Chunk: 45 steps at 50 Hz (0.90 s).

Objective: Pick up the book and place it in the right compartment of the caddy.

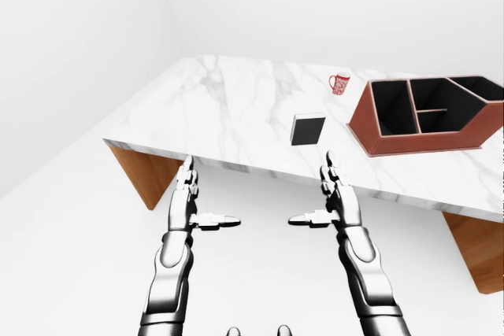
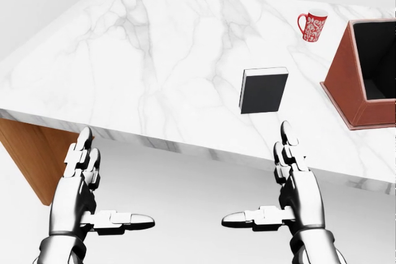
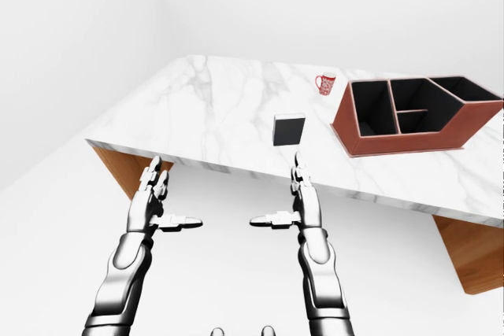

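A black book (image 2: 264,89) stands upright on the white marble table (image 2: 154,60), near its lower edge. A red-brown caddy (image 1: 429,112) with several black compartments stands on the table to the book's right. My left hand (image 2: 93,183) and right hand (image 2: 278,180) are both open and empty, held below the table's lower edge in the head view. The right hand is just below the book, apart from it. The left hand is far to the book's left.
A red patterned mug (image 2: 312,26) stands on the table above the book, left of the caddy. The table has brown wooden legs (image 1: 146,175). White floor and walls surround it.
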Tool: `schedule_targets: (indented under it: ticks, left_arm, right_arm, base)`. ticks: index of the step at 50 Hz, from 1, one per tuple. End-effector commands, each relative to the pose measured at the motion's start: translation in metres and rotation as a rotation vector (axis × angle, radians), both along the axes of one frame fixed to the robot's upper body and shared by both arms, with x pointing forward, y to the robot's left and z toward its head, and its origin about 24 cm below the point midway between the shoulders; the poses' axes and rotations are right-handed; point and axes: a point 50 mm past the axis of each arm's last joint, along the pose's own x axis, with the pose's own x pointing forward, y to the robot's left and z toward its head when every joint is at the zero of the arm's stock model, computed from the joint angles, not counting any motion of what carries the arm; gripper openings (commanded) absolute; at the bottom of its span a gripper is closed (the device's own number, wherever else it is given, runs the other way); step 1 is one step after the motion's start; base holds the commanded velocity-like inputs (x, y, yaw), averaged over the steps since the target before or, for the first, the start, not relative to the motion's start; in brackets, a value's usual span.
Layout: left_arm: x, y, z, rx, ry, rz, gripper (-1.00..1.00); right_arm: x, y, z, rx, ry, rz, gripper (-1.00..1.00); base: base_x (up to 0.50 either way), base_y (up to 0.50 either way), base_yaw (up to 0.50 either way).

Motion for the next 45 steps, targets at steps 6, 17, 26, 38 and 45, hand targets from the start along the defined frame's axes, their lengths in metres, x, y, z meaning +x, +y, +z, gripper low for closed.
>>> schedule_targets:
  ticks: [6,17,26,38,45]
  left_arm:
    - [-0.0002,0.0003,0.0,-0.004,0.005,0.005,1.0]
    - [0.0023,0.0008,-0.0005,-0.005,0.006,0.007,1.0]
    - [0.0014,0.0005,-0.0007,-0.005,0.005,0.006,1.0]
    - [0.0011,0.0007,0.0006,-0.004,0.005,0.005,1.0]
    - [0.0002,0.0004,0.0013,-0.004,0.005,0.006,1.0]
  right_arm:
    - [0.0008,-0.0004,-0.0007,0.008,0.01,-0.003,1.0]
    - [0.0028,-0.0007,-0.0012,0.01,0.015,-0.005,1.0]
    - [0.002,-0.0004,-0.0017,0.007,0.014,-0.003,1.0]
    - [0.0013,-0.0003,-0.0009,0.006,0.015,-0.002,1.0]
    - [0.0006,0.0002,0.0,0.005,0.014,-0.002,1.0]
  base:
    - [0.07,-0.25,0.0]
    - [0.11,-0.39,0.0]
    - [0.11,-0.39,0.0]
    - [0.11,-0.39,0.0]
    - [0.11,-0.39,0.0]
